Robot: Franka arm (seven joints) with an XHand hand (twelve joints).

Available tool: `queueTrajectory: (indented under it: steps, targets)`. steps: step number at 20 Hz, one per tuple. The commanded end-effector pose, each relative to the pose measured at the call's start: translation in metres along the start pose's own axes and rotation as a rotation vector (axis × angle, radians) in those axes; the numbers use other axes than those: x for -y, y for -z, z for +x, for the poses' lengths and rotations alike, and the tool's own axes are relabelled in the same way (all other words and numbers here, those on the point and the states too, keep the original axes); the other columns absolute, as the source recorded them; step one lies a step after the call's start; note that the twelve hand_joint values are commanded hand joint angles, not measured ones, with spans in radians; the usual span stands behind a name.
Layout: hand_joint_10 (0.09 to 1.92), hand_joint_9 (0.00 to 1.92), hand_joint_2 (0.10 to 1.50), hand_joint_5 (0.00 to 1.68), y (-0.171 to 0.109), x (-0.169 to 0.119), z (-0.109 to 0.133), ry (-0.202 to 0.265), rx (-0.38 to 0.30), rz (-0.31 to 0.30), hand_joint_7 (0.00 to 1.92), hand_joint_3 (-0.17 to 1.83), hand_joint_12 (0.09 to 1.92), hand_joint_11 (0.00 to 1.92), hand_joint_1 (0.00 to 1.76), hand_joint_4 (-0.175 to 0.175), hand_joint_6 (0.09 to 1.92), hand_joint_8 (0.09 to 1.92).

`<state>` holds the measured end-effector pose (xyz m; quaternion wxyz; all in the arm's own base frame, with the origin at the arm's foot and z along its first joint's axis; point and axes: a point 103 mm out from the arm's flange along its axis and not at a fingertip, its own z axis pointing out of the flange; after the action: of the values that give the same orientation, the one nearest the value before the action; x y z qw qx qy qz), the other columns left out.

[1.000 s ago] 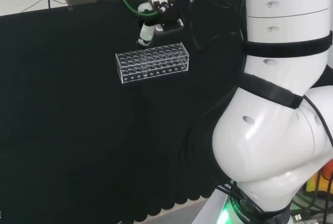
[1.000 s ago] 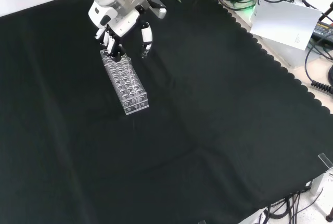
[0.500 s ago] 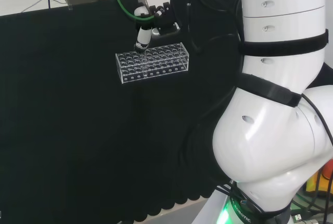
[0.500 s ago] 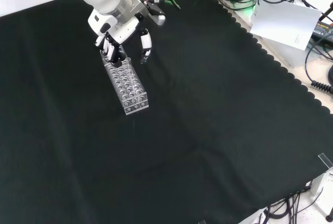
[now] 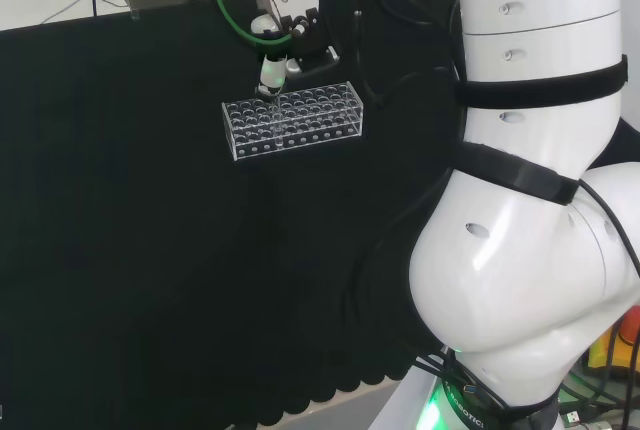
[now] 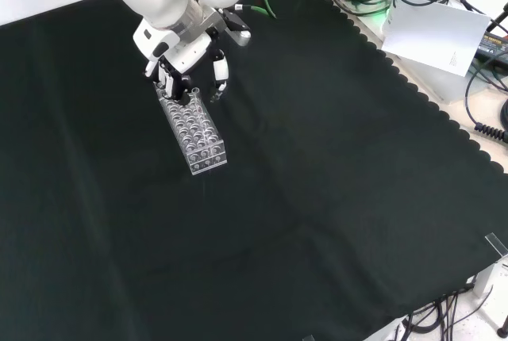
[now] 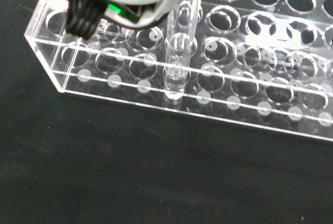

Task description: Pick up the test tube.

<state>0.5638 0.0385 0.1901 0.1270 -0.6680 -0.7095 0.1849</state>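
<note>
Clear rack flat on black-cloth worktop, near far edge in front view. Test tube upright in rack hole, outer row nr one end, so top sticks up for grab from above. Hand over that rack end, pointing down. Fingers look partly spread, one hanging just beside rack; contact w/ tube: cannot tell, hidden. Judged: pre-grasp, tube not lifted yet.
</note>
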Motion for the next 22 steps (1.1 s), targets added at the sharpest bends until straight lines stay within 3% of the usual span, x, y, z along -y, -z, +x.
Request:
queueTrajectory:
  steps: [1,3,4,7,9,10,12,14,22]
  targets:
    - [0.64,0.96,0.55,0.96,-0.003,-0.005,0.003,0.002,0.012,-0.028,1.31,0.68,1.38,0.44,1.11,-0.174,0.78,0.75]
    - [0.62,1.02,0.7,1.14,-0.003,-0.006,0.005,0.003,0.016,-0.045,1.36,0.54,1.37,0.48,1.15,-0.093,0.7,0.72]
    - [0.61,1.05,0.74,1.2,-0.002,-0.007,0.006,0.002,0.019,-0.052,1.39,0.48,1.36,0.49,1.16,-0.084,0.65,0.7]
    - [0.56,1.16,0.73,1.3,-0.001,-0.009,0.008,0.001,0.028,-0.069,1.49,0.49,1.32,0.56,1.2,-0.153,0.55,0.65]
    - [0.52,1.24,0.68,1.34,0.001,-0.01,0.008,0.0,0.027,-0.084,1.56,0.57,1.3,0.6,1.21,-0.171,0.5,0.6]
    - [0.5,1.29,0.65,1.37,0.001,-0.01,0.007,-0.001,0.022,-0.092,1.6,0.61,1.29,0.62,1.22,-0.173,0.46,0.57]
    - [0.58,1.25,0.85,1.23,0.002,-0.011,0.006,-0.008,-0.003,-0.101,1.65,0.27,1.27,0.65,1.34,-0.175,0.59,0.53]
    - [0.62,1.23,0.96,1.16,0.004,-0.012,0.004,-0.016,-0.027,-0.102,1.68,0.07,1.26,0.67,1.39,-0.175,0.65,0.51]
    - [0.59,1.26,0.99,1.16,0.011,-0.006,0.002,-0.013,-0.065,-0.114,1.73,0.0,1.25,0.71,1.41,-0.175,0.62,0.48]
